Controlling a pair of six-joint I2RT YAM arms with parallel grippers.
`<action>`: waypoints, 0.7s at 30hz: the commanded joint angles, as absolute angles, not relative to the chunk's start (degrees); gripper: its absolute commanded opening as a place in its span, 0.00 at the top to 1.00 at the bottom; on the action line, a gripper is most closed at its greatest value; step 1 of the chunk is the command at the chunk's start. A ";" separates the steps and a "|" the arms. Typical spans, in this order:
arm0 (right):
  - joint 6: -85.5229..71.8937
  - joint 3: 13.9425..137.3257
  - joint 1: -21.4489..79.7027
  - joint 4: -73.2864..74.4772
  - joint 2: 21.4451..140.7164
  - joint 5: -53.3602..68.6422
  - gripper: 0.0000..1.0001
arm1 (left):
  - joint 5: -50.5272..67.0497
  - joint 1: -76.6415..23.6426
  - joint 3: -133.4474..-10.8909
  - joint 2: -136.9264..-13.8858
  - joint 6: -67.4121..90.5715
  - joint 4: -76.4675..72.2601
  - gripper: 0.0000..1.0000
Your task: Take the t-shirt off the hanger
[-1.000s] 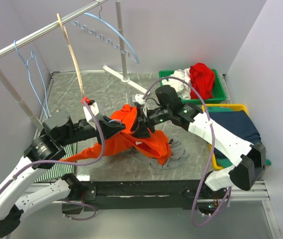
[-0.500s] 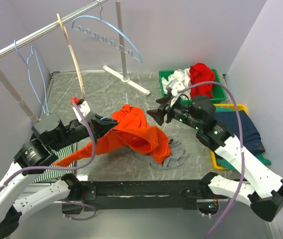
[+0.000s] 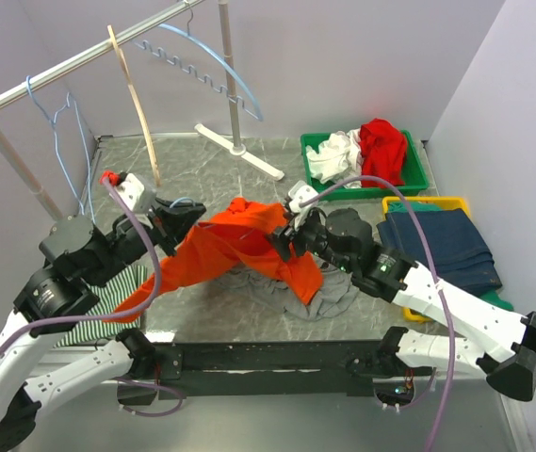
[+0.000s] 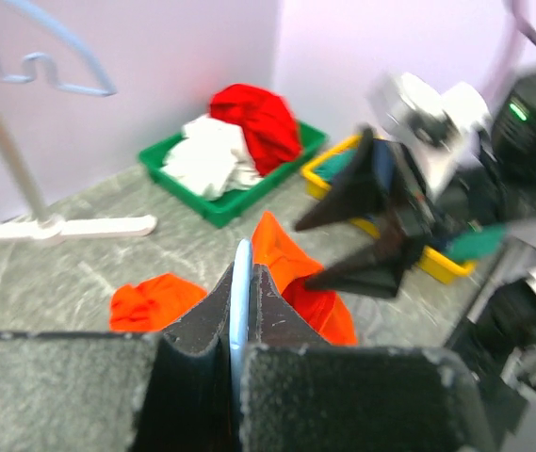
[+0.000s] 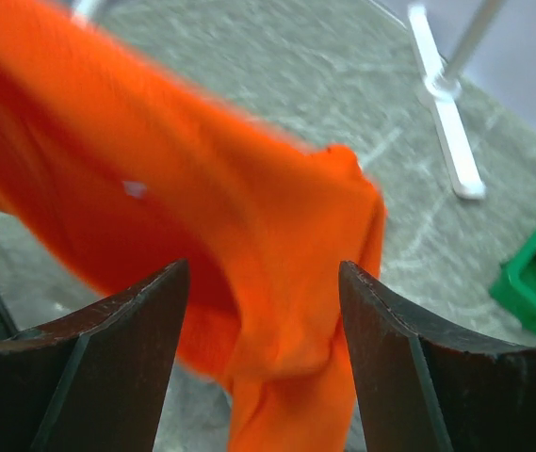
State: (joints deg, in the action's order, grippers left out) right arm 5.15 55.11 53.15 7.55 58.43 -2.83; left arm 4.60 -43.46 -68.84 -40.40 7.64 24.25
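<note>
Since half a second ago, our right arm has swung back in toward the orange t-shirt [image 3: 239,247], which sags low over the desk [image 3: 192,169]. From the left wrist, our left fingers [image 4: 282,315] pinch the blue hanger [image 4: 240,282] tight, likely to anchor it. From the right wrist, our right fingers [image 5: 126,330] gape wide and empty, framing the cloth, seemingly to pull it free.

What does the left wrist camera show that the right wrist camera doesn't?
Only left wrist: the blue hanger pinched in the left gripper, the open right gripper seen from outside, the yellow bin, and the clothes in the green bin. Only right wrist: the shirt close up, filling the gap between its own open fingers. Both: the orange shirt, the white stand base and the green bin.
</note>
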 commanded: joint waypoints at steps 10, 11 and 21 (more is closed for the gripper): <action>5.01 51.50 54.05 -2.10 59.41 -13.19 0.27 | -3.08 -43.59 -71.37 -39.73 10.90 18.28 0.99; 4.92 51.76 54.05 -3.07 60.98 -13.10 0.27 | -2.90 -43.59 -71.45 -39.55 11.07 18.37 0.99; 1.85 52.12 53.97 -6.68 65.22 -18.45 0.63 | -4.13 -43.59 -73.30 -38.94 11.69 22.67 0.99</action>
State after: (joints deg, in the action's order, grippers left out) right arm 4.05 50.43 53.76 -1.21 66.57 -13.30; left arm -3.18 -43.44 -70.37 -39.46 10.44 23.64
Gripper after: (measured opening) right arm 0.568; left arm 0.039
